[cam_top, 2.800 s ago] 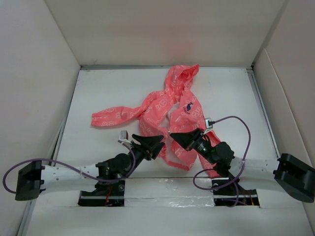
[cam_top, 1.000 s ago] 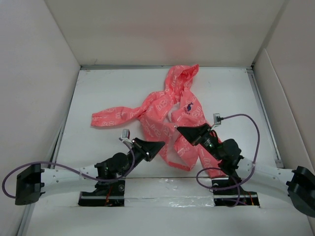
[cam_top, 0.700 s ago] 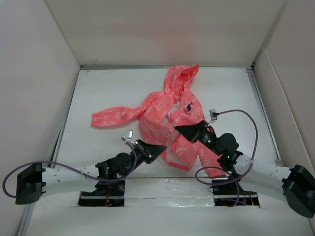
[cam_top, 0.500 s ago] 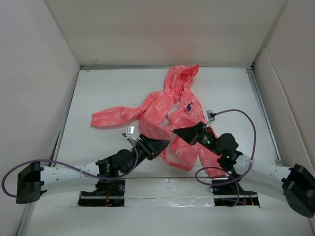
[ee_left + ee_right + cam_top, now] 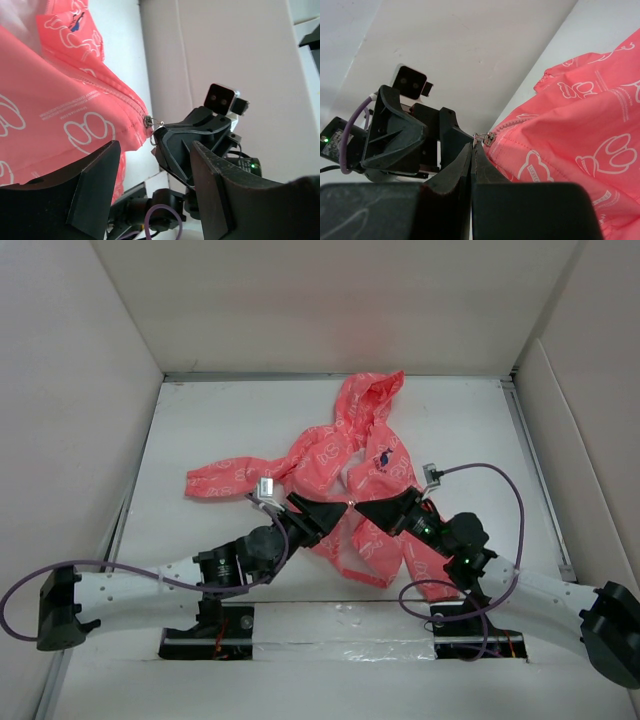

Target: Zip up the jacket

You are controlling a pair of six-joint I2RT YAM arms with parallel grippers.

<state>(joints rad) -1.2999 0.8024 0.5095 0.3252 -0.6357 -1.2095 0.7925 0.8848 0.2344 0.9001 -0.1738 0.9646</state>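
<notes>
With the right gripper pressed together on the small metal zipper pull, close the spread left gripper on the hem just beside it. Hold low and taut for a straight run. Beyond: coral-pink thin-fabric hooded jacket, near edge between both grippers, rest on white table, hood farthest.

A coral-pink hooded jacket with pale white print is found crumpled on the worktop, hood towards the far wall, one sleeve stretched leftward. The front is recorded unzipped, with the zip slider at the end of one front edge.
</notes>
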